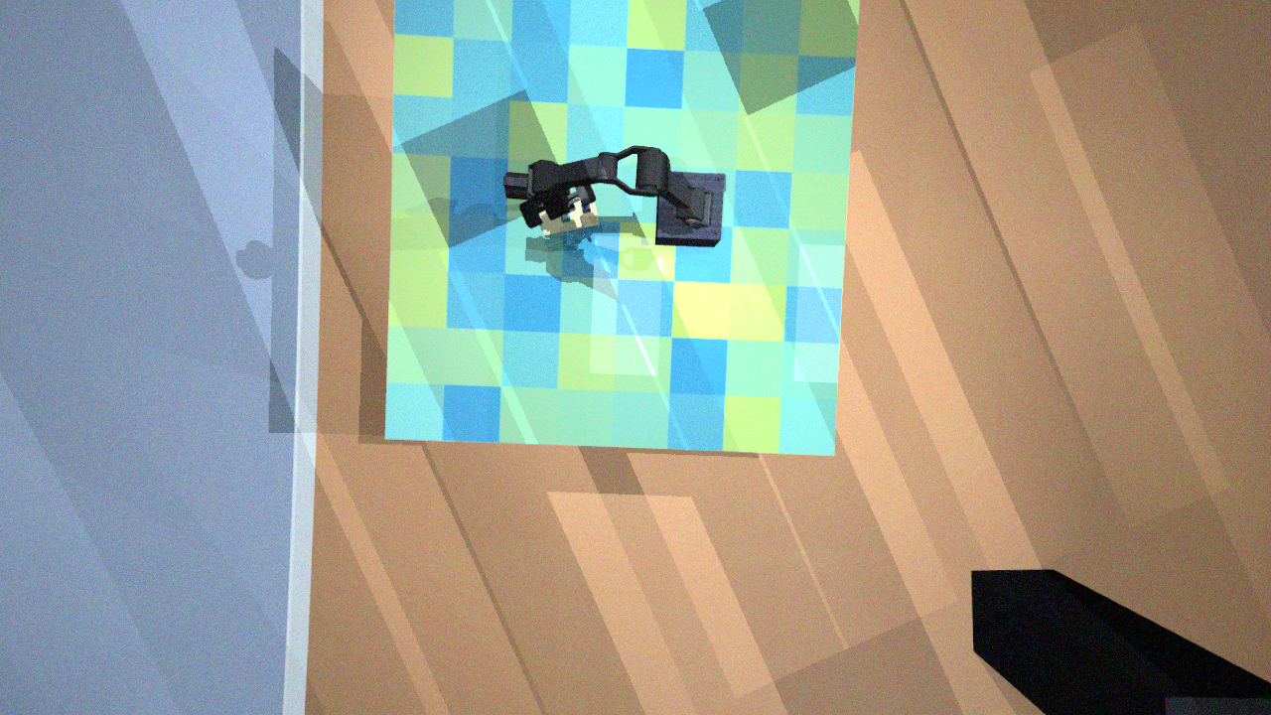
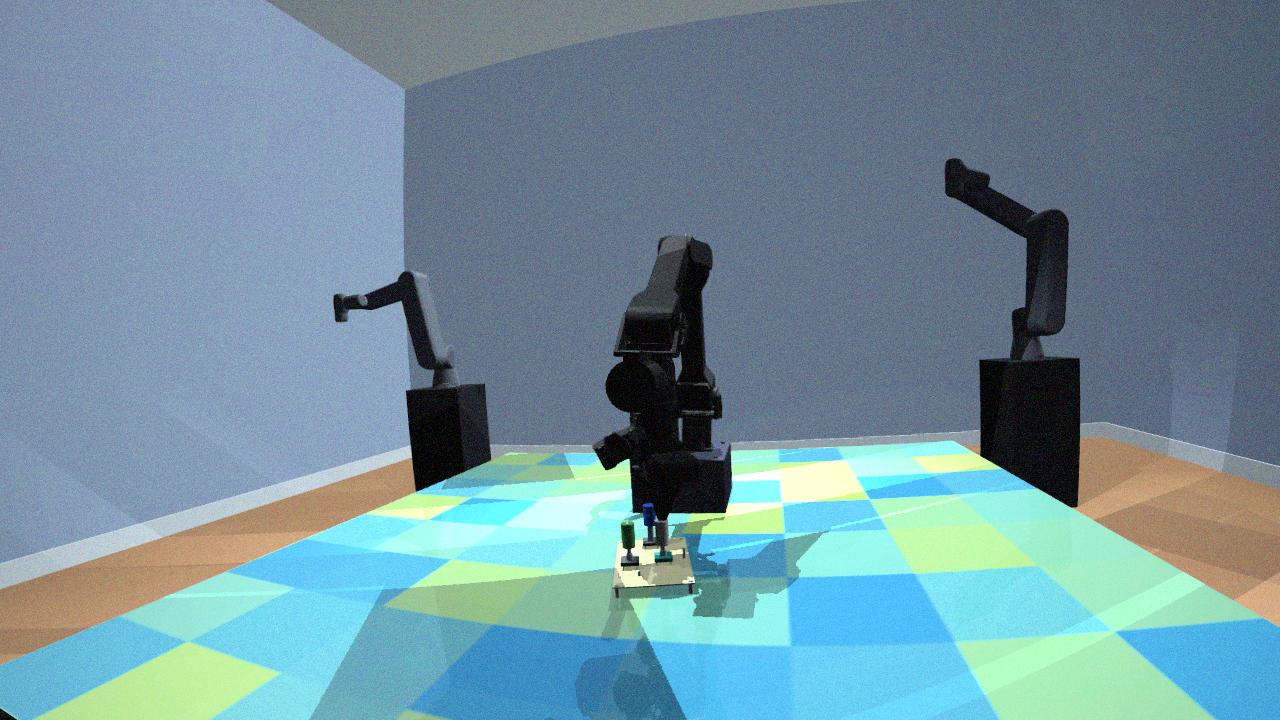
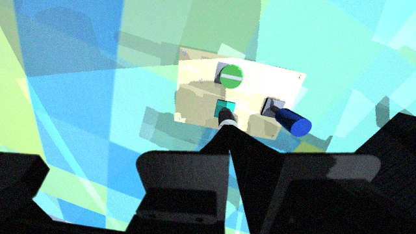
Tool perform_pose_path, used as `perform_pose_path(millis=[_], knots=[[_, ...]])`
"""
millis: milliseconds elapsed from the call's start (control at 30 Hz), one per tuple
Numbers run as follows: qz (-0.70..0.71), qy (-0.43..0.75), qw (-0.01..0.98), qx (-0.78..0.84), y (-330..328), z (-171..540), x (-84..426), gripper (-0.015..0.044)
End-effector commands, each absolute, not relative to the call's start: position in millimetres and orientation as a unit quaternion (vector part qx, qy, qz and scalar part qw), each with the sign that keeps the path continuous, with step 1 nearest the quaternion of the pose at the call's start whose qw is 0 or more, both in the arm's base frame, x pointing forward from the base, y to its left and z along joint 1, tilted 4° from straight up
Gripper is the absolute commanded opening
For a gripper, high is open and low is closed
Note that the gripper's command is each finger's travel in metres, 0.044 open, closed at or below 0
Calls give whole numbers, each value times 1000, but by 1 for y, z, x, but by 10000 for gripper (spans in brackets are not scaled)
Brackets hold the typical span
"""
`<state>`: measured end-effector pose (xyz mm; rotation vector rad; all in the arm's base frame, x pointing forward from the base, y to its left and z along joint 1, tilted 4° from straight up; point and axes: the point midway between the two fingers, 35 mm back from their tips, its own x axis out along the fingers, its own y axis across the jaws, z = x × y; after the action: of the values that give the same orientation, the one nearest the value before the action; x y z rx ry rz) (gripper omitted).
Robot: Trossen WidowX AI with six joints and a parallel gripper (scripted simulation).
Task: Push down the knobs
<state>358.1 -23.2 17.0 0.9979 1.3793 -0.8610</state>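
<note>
The cream circuit board [image 1: 582, 225] [image 2: 657, 578] [image 3: 270, 78] stands on short legs. It carries a green knob [image 2: 627, 535] [image 3: 231, 84], a blue knob [image 2: 648, 513] [image 3: 299, 127] and a grey knob [image 2: 662, 535] [image 3: 228, 123] over a teal potentiometer [image 2: 663, 556] [image 3: 222, 106]. Shaft shows below the green and blue knobs; a short dark length shows below the grey one. My gripper [image 2: 663, 517] [image 3: 227, 129] is shut and empty, pointing down. Its tips are at the grey knob's top and hide part of it in the wrist view; I cannot tell whether they touch.
The blue knob is close to the tips, on the arm's base side; the green knob is nearer, across the board. My arm base [image 1: 688, 213] [image 2: 707, 479] stands behind the board. Two other arms on black pedestals [image 2: 449, 437] [image 2: 1029, 429] stand beyond the table.
</note>
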Motion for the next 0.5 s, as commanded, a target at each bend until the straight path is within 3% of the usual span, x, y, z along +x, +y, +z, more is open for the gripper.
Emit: perform_pose_path(millis=[0, 467], knots=[[-371, 588, 578, 426, -24, 17, 358, 0], [-371, 588, 578, 426, -24, 15, 358, 0]])
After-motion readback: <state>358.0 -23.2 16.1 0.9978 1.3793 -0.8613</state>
